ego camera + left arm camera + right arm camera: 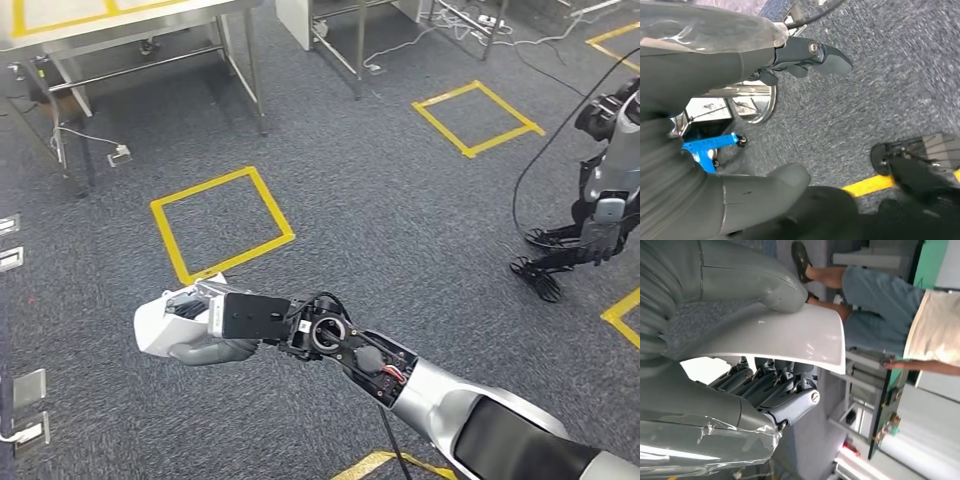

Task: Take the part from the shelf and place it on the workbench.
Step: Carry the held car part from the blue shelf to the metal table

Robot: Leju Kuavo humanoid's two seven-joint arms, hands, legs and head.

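The right hand (215, 325) grips the white part (155, 325), thumb on one face and fingers (785, 387) on the other, above the carpet just short of the yellow floor square (220, 222). It looks a thin, stiff, glossy shell: probably light, slippery, best clamped across its faces. The left hand (753, 120), blurred, seems spread and holds nothing.

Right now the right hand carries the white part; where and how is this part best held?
As it is held now looks best: the white part is a thin, curved shell, so pinch it across its thickness near one edge. The right hand does this, with the thumb on one face and the fingers on the other. Come from the edge, not the broad face.
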